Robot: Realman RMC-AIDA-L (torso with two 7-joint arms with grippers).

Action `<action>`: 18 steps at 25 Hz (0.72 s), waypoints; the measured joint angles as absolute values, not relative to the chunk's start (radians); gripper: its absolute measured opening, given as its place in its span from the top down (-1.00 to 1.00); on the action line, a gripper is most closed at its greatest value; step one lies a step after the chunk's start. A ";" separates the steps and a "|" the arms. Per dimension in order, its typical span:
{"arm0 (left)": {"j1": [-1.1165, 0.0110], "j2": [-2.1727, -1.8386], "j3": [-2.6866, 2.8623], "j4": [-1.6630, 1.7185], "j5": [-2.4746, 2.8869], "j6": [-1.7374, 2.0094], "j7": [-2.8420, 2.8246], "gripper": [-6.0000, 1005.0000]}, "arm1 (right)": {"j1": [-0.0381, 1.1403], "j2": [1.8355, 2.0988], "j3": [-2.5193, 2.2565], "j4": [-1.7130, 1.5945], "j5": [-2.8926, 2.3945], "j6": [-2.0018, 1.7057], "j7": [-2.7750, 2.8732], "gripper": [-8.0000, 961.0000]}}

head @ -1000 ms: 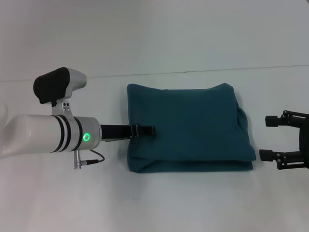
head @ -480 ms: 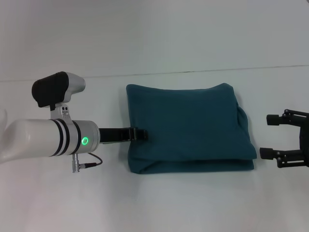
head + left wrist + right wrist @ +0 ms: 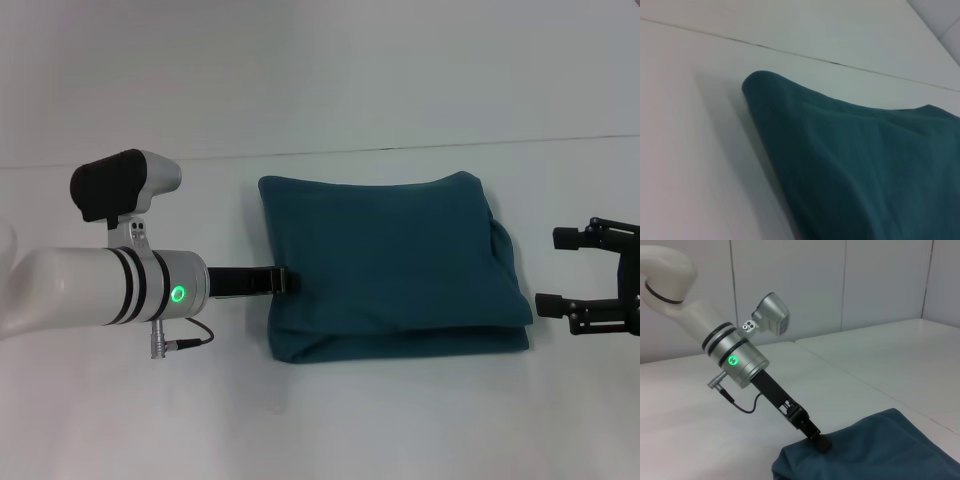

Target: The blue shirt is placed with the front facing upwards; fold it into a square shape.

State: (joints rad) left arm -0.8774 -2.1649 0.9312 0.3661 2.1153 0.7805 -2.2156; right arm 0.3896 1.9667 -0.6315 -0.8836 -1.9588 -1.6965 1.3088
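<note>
The blue shirt (image 3: 390,260) lies folded into a rough rectangle in the middle of the white table, plain teal side up, with layered edges along its near and right sides. My left gripper (image 3: 283,281) reaches in low from the left. Its thin black fingers are shut together, and their tip rests at the shirt's left edge. The right wrist view shows that left gripper (image 3: 821,443) touching the edge of the shirt (image 3: 875,450). The left wrist view has only the shirt's (image 3: 865,175) rounded corner. My right gripper (image 3: 556,270) stands open and apart, just right of the shirt.
The white table (image 3: 380,420) runs all around the shirt, with a seam line (image 3: 560,140) across it behind. A black cable (image 3: 185,338) hangs under the left wrist. A pale panelled wall (image 3: 840,285) stands beyond the table.
My left gripper has closed at the shirt's left edge. The shirt's left edge crept slightly left. The right gripper shifted slightly.
</note>
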 joint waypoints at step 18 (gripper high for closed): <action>-0.682 -2.164 0.922 0.631 2.112 0.914 -2.223 0.78 | 0.391 1.980 -0.632 -0.875 -1.959 -1.620 1.315 -0.97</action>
State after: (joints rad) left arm -0.6819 -2.1640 0.9223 0.6313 2.1115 0.9135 -2.2228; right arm 0.3906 1.9803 -0.6320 -0.8750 -1.9588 -1.6197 1.3149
